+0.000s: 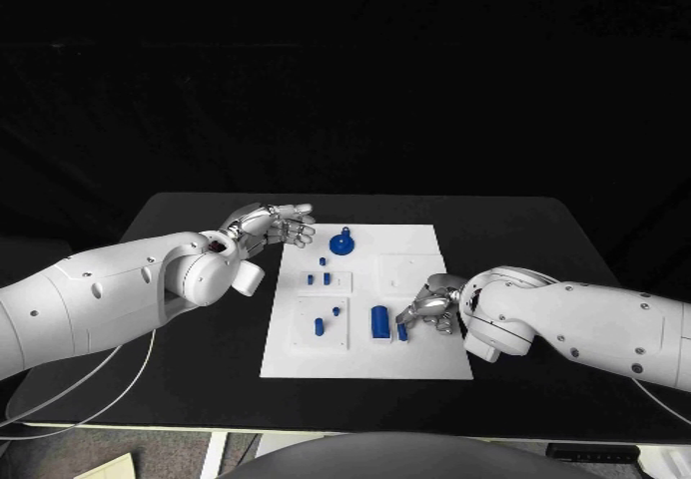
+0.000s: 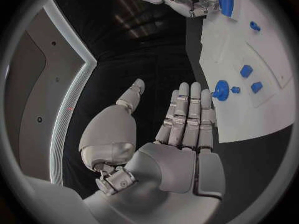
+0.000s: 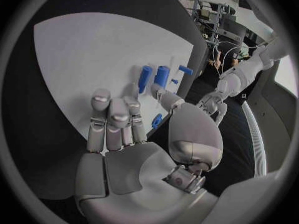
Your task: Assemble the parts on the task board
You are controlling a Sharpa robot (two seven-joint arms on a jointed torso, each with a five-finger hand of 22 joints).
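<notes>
The white task board (image 1: 410,249) lies in the middle of the table. A round blue part with a tab (image 1: 342,242) sits near its far edge, and small blue pieces (image 1: 325,279) stand in a raised plate below it. Two long blue blocks (image 1: 380,320) lie near the front. My left hand (image 1: 274,225) hovers by the board's far left corner, fingers straight and apart, palm empty (image 2: 181,129); the round part (image 2: 221,90) lies just past its fingertips. My right hand (image 1: 432,304) is low over the board's right side, fingers together and curled, thumb beside the long blocks (image 3: 152,77). A small blue piece (image 3: 157,120) lies under the gap between thumb and fingers.
A second raised plate (image 1: 323,329) at the board's front left carries two short blue pegs. Bare black table (image 1: 173,359) surrounds the board on all sides. My left forearm (image 1: 130,299) stretches over the table's left part, my right forearm (image 1: 576,324) over its right.
</notes>
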